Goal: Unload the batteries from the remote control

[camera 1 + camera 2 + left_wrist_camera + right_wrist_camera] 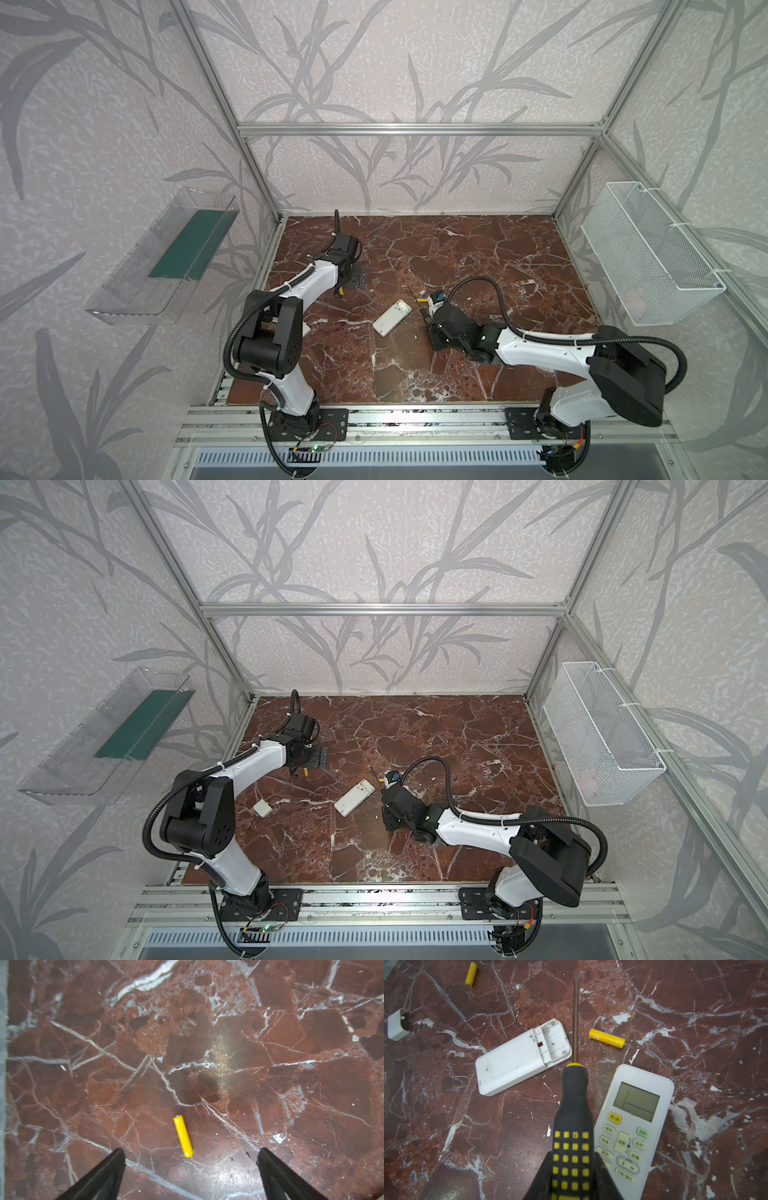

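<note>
Yellow batteries (pixel 607 1038) lie on the counter (pixel 695 1012), remote (pixel 517 1059) emptied: task looks done. Left gripper (pixel 191 1150) gapes empty; right gripper (pixel 573 1155) clamps screwdriver (pixel 574 1105).

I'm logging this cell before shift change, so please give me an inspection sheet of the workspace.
Surface: marble tabletop, white specks.
Job's things: face-down remote, compartment empty; two batteries lying out on the tabletop.
Clutter: battery cover, second remote face up.
Grippers: left gripper open above one battery; right gripper shut on screwdriver.
Cables: black hoses looped along both arms.
Surroundings: clear tray, mesh basket on walls.
</note>
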Available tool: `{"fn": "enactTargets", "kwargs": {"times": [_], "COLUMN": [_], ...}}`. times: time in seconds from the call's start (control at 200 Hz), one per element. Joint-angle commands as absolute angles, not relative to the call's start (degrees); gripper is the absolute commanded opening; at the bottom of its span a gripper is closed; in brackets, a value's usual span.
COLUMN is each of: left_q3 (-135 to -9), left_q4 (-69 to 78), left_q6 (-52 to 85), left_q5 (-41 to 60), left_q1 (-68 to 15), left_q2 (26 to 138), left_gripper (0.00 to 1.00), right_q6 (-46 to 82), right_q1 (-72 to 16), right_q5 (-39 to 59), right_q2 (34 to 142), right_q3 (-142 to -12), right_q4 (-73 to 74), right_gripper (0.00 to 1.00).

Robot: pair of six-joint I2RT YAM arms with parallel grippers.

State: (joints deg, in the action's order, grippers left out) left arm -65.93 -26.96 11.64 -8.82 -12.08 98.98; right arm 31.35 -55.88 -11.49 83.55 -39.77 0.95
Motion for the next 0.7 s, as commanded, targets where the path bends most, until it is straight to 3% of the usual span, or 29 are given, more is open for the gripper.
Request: {"fn": "enactTargets", "kwargs": {"times": [0.0, 0.315, 0.7], "left_q3": [-64.9, -63.3, -61.9], "left_q4": [-25.5, -23.7, -22.9], "left_q6": [16.8, 21.4, 24.6], "left_q5": [-6.3, -1.0, 3.5], "left_q1": [-10.7, -5.3, -4.8], "left_q2": [100.0, 102.6, 105.0], "left_gripper": [0.99, 0.99, 0.99], "right_q6": [30.9, 31.3, 31.5], "right_q1": [-56.0, -56.0, -56.0], "right_q5": [-11.8, -12.6, -13.3], "right_q2": [81.5, 79.5, 78.7], "right_q3": [-38.8, -37.3, -36.6], "right_q4": [1.8, 1.4, 1.3], "right_gripper": [0.00, 0.00, 0.00]}}
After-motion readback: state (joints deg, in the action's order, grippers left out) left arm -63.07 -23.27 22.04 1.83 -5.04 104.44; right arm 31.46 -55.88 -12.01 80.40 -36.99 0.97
